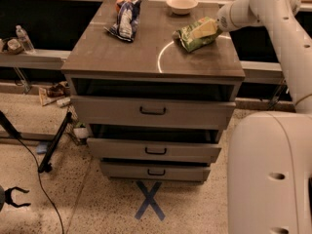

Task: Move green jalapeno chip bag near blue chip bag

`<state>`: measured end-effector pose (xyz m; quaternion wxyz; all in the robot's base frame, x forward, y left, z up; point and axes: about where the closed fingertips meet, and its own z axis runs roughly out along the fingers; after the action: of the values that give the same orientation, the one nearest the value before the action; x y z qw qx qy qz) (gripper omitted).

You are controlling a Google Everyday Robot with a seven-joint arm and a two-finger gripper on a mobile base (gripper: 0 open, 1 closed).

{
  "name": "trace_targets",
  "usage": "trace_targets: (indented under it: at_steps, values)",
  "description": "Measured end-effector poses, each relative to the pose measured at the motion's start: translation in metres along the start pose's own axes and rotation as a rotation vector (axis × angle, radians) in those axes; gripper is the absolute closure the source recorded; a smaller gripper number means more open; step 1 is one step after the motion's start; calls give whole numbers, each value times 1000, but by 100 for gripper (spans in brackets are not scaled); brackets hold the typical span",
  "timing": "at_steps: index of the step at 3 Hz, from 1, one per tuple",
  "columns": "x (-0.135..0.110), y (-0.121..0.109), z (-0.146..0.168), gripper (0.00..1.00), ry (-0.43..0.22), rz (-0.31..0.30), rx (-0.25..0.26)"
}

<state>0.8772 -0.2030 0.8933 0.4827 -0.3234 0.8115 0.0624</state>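
Countertop [122,57]: hand [210,29] at crosswise green bag [189,39]

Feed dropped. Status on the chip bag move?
Gripper at right end of green jalapeno chip bag. Blue chip bag back left, apart. Bowl behind, off the path.

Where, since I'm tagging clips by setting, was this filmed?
Probably a robot test area in a lab or office kitchen: a drawer cabinet holding a bowl, a tape X on the floor. The gripper is at the green jalapeno chip bag.
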Motion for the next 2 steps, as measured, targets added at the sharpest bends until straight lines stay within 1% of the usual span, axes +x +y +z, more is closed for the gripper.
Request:
trace_targets:
  at_steps: [1,2]
  values:
    - [8,5,17,49,20,3,-29]
    - [10,6,23,73,18,6,-44]
